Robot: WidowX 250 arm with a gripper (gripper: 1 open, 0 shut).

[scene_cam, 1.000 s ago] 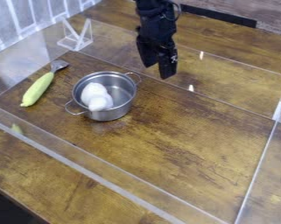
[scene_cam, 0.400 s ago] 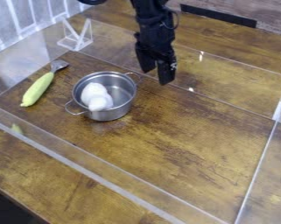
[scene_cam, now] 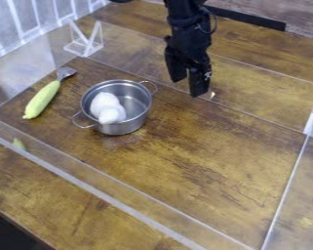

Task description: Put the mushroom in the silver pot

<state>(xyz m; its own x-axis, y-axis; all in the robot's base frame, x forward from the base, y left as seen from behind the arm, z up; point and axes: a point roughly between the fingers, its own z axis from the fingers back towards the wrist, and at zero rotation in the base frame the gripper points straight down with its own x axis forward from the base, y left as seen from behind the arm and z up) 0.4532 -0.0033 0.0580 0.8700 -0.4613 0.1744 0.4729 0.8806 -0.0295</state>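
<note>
The silver pot [scene_cam: 116, 105] stands on the wooden table left of centre, with small loop handles on opposite sides. The white, egg-like mushroom [scene_cam: 106, 106] lies inside the pot. My black gripper [scene_cam: 187, 82] hangs above the table to the right of the pot and a little behind it, well apart from it. Its fingers point down and stand open with nothing between them.
A yellow-green corn cob [scene_cam: 42, 99] lies left of the pot. Clear plastic walls [scene_cam: 145, 210] fence the work area, and a clear stand [scene_cam: 83, 39] sits at the back left. Bare wooden tabletop [scene_cam: 211, 156] stretches in front of and right of the pot.
The gripper has moved to the right, away from the pot, and stayed open. The pot, mushroom and corn cob have not moved.
</note>
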